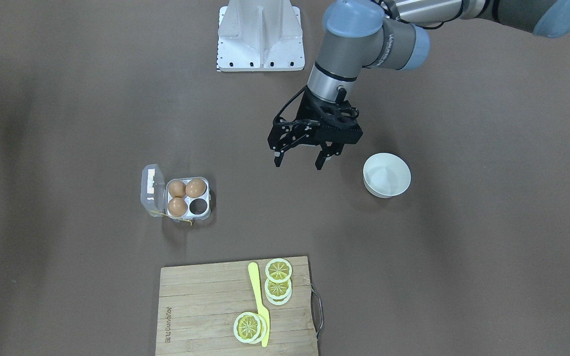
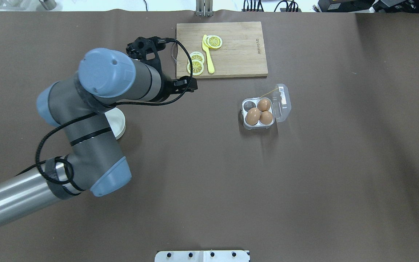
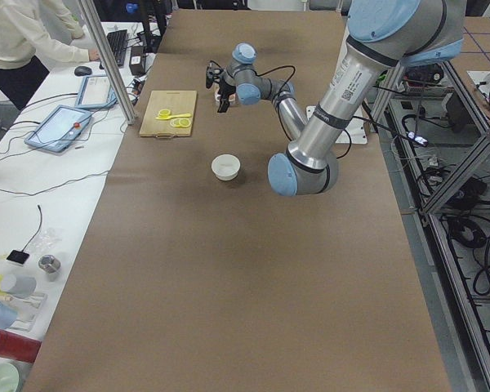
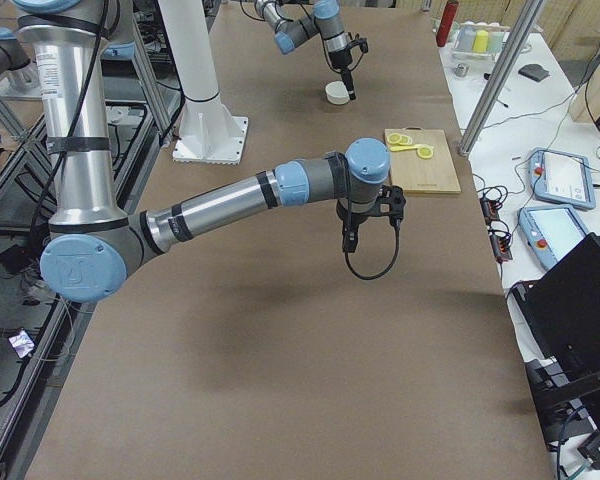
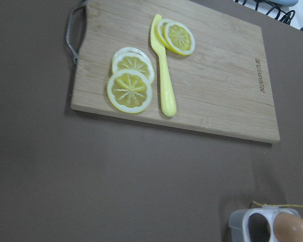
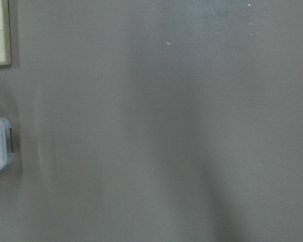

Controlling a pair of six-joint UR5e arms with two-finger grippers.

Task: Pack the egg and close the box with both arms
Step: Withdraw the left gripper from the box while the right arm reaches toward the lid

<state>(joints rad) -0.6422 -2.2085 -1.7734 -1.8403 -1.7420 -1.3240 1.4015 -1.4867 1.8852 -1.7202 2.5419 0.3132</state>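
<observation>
The clear egg box (image 1: 209, 197) stands open on the table, its lid (image 1: 151, 190) folded out to the side. Three brown eggs (image 1: 176, 188) fill three cells and the fourth cell (image 1: 199, 206) is empty. I see no loose egg. The box also shows in the overhead view (image 2: 243, 120) and at the edges of the left wrist view (image 5: 242, 222) and right wrist view (image 6: 0, 146). My left gripper (image 1: 298, 163) is open and empty, above the table between the box and a white bowl (image 1: 386, 190). My right gripper (image 4: 348, 243) shows only in the exterior right view; it is open and empty.
The white bowl (image 2: 119, 122) looks empty. A wooden cutting board (image 1: 201, 306) holds lemon slices (image 1: 278, 271) and a yellow knife (image 1: 259, 301). A white base block (image 1: 260, 37) stands at the robot's side of the table.
</observation>
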